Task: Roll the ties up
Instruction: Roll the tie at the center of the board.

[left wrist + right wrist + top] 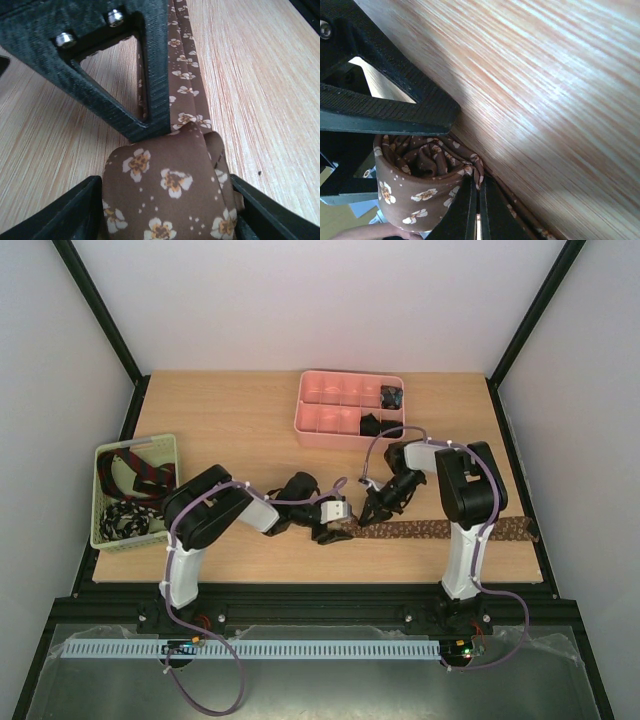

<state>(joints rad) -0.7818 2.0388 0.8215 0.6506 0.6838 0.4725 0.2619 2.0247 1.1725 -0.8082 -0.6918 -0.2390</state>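
A brown tie with small pale flowers (440, 530) lies flat along the near right of the table. Its left end is rolled into a coil (165, 185). My left gripper (165, 202) holds this coil between its two fingers (75, 215); it sits at the table's middle in the top view (335, 527). My right gripper (478, 187) is shut, its tips pinching the coil's edge (415, 195); in the top view it sits just right of the left one (372, 515). The unrolled strip (182, 60) runs away past the right gripper's fingers (125, 75).
A pink compartmented tray (330, 418) stands at the back with two dark coils (390, 395) in it. A pale green slotted basket (105, 495) at the left holds several ties, red-striped (150, 472) and black-and-white (125, 518).
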